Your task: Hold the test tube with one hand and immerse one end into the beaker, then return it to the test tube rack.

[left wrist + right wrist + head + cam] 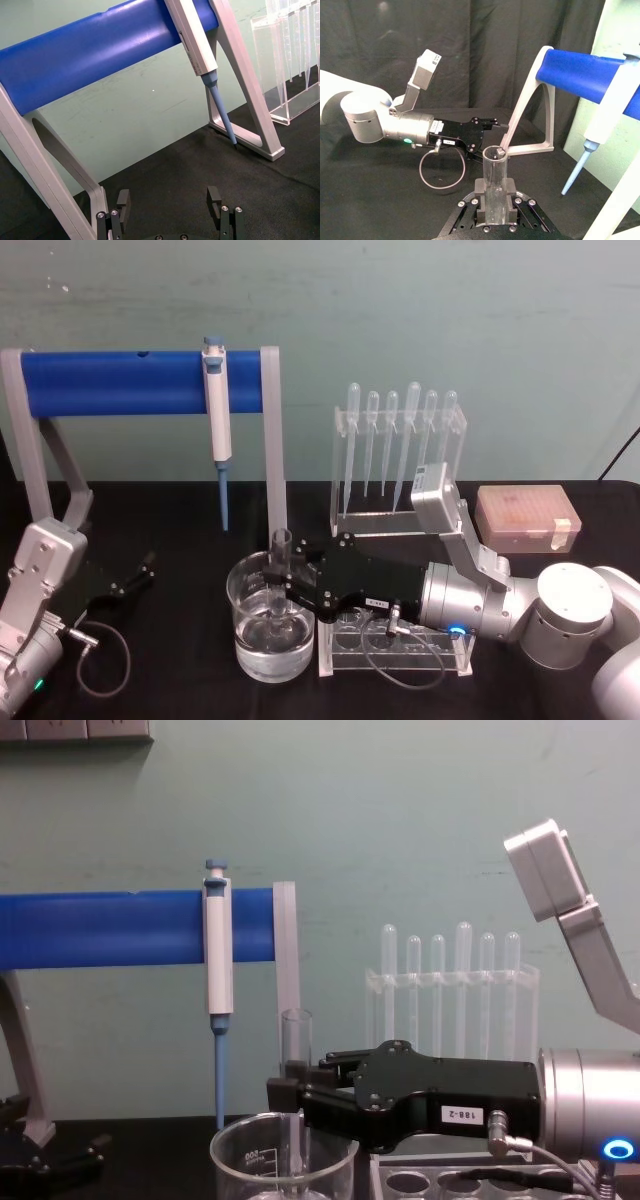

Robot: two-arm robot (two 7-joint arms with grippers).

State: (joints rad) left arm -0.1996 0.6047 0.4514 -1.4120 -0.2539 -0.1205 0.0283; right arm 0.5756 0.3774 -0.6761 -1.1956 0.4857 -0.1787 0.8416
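While the right gripper (274,592) reaches in from the right, low over the rack (450,652), its 2 fingers are clamped on the tube (280,558). The tube stands upright with its open rim up and its rounded end down inside the beaker (240,640). The grip sits on the tube's middle, near the height of the beaker's rim. Clear liquid fills the beaker's lower part, and I cannot tell whether the tube's end is below its surface.

In the chest view the tube (296,1035) rises above the right gripper (288,1092) and drops behind the wall of the beaker (245,1160), with the rack (410,1182) under the arm. In the right wrist view the tube (495,172) is pinched between the 2 pads (481,192).

The beaker stands on the black table (170,510) just left of the rack.

The left gripper (140,575) is parked at the table's left side near the foot of the stand (130,382), its fingers (123,200) spread apart.

A micropipette (217,410) hangs tip-down from the stand's blue bar, behind the beaker. Farther right a clear holder (345,470) carries 6 pipettes (413,430), and a pink box (525,518) lies beside it.
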